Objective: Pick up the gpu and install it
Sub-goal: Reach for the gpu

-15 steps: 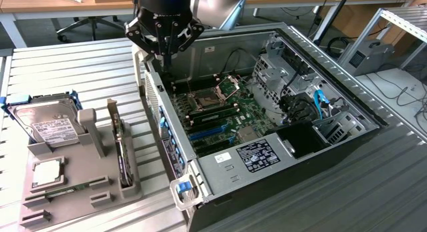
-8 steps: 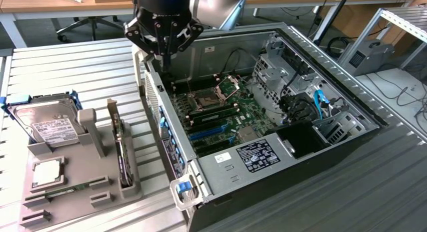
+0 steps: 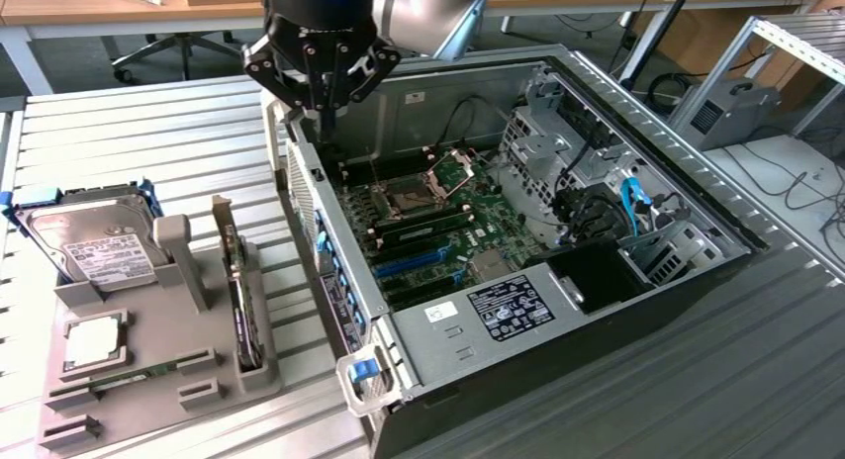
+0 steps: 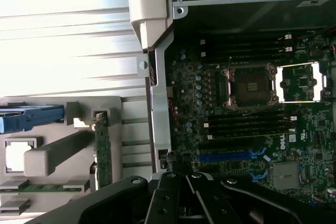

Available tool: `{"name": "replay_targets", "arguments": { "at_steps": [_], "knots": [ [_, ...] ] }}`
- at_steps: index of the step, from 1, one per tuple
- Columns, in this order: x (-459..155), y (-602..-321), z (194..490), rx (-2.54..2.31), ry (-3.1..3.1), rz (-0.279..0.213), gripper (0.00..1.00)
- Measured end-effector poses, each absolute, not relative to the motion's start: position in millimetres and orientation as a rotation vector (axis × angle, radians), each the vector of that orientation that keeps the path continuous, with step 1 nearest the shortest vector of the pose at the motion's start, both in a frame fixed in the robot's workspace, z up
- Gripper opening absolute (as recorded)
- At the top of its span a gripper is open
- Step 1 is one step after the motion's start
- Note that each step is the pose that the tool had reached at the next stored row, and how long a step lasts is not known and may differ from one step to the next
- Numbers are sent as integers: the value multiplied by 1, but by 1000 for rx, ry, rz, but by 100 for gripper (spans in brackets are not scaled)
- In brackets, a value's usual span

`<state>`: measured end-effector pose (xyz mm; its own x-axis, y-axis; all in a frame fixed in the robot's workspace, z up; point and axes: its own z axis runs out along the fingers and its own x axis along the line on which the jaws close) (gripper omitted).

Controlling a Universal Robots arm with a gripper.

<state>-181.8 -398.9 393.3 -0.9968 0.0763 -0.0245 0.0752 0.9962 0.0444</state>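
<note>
The gpu (image 3: 237,291) stands on edge in the grey holder (image 3: 158,375) — a thin green card (fan side unclear).

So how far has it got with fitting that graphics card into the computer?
Nothing looks done yet. The thin green circuit card stands untouched in its grey plastic holder. The robot's hand, shut and empty, hangs above the open metal computer case. Lifting and fitting remain.

Above the gpu (image 3: 241,301), upright in the gray holder (image 3: 185,261) at the exterior view's left, space is open. The case wall (image 3: 307,197) stands between holder and motherboard (image 3: 442,227); cables (image 3: 631,204) crowd the exterior view's right.
</note>
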Motion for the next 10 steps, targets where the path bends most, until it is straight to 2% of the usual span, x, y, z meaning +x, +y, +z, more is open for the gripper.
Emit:
{"name": "replay_targets", "arguments": {
  "at_steps": [10],
  "knots": [
    [-185, -399, 393, 118, 3112, 68, 11]
  ]
}}
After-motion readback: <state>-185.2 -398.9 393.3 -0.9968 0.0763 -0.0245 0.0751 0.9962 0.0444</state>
